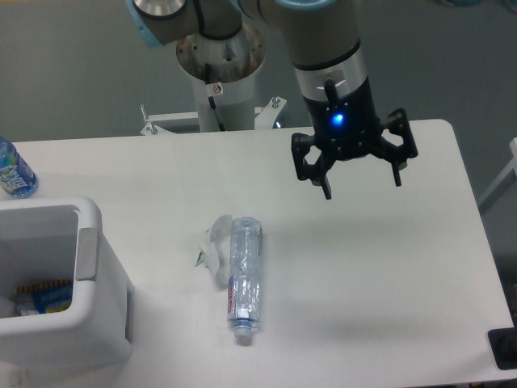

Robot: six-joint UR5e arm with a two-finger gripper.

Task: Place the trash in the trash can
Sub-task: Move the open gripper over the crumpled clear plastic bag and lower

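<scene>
1. One clear crinkled plastic bottle with a red-and-white label (245,273) lies on its side on the smooth white table (380,291), cap toward the table's near edge.
2. One crumpled white paper wad (215,245) touches the bottle's left side.
3. One white boxy plastic trash can with a grey rim strip (58,284) stands well left of the bottle.
4. One blue-labelled water bottle (12,170) stands behind the can.
5. One black two-finger gripper (361,188) hangs above and right of the bottle, fingers spread wide, holding nothing.
</scene>
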